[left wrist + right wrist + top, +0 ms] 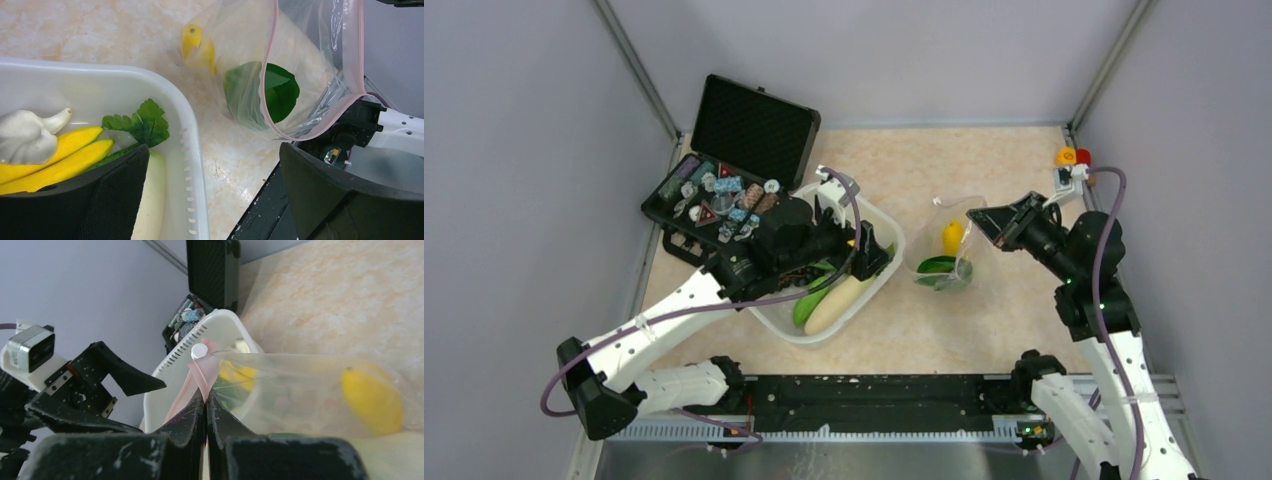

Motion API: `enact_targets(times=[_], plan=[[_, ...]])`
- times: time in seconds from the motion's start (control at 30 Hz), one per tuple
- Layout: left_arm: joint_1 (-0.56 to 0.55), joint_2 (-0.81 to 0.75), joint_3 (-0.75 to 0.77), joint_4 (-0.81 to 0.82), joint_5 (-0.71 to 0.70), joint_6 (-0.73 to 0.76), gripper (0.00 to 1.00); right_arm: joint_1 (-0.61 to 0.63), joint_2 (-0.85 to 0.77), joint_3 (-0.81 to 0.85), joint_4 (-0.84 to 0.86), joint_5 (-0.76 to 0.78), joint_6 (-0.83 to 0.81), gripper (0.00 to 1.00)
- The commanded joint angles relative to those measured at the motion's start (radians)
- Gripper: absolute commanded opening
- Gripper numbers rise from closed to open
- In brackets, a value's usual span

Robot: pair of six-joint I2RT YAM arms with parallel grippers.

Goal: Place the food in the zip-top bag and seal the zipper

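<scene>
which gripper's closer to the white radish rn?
Left. The left gripper is over the tub, beside the white radish; the right gripper is away at the zip-top bag, shut on its zipper.

We see our end effector, fingers spread wide, straddling the tub rim, a radish beside one finger. Ahead, the clear bag holds a yellow pepper and green leaf.

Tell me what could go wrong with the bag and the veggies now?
1. The right gripper pinches only a thin bit of the zip-top bag by its zipper; the bag might slip free and flop shut.
2. The left gripper is open and empty over the tub; the long white radish may snag on the bag's mouth going in.
</scene>
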Motion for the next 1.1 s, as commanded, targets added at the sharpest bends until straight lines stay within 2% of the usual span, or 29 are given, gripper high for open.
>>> enact_targets(times=[0.0,0.13,0.23,0.33,0.47,0.63,0.73,0.87,0.97,1.07], plan=[[0.002,0.006,0.002,0.018,-0.031,-0.002,0.99,-0.006,-0.032,0.020,0.124,-0.099,-0.002,0.00],[0.007,0.000,-0.001,-0.038,-0.201,0.014,0.99,-0.006,-0.099,0.039,0.032,0.012,-0.067,0.00],[0.057,0.001,-0.007,-0.102,-0.305,0.039,0.99,-0.006,-0.156,0.055,-0.034,0.076,-0.123,0.00],[0.171,-0.002,-0.039,-0.139,-0.287,0.012,0.99,-0.005,-0.196,0.048,-0.029,0.046,-0.144,0.00],[0.287,-0.007,-0.129,-0.092,-0.272,0.003,0.99,-0.005,-0.166,0.040,-0.085,0.000,-0.168,0.00],[0.372,0.065,-0.160,-0.082,-0.256,0.005,0.99,-0.006,-0.193,0.024,-0.184,0.179,-0.200,0.00],[0.433,0.110,-0.173,-0.043,-0.206,0.002,0.99,-0.006,-0.193,0.069,-0.243,0.273,-0.241,0.00],[0.461,0.177,-0.151,-0.013,-0.173,0.014,0.99,-0.005,-0.181,0.128,-0.289,0.340,-0.296,0.00],[0.478,0.208,-0.149,0.013,-0.176,0.012,0.99,-0.006,-0.153,0.135,-0.290,0.297,-0.310,0.00],[0.496,0.232,-0.155,0.047,-0.163,0.001,0.99,-0.006,-0.127,0.082,-0.239,0.169,-0.279,0.00]])
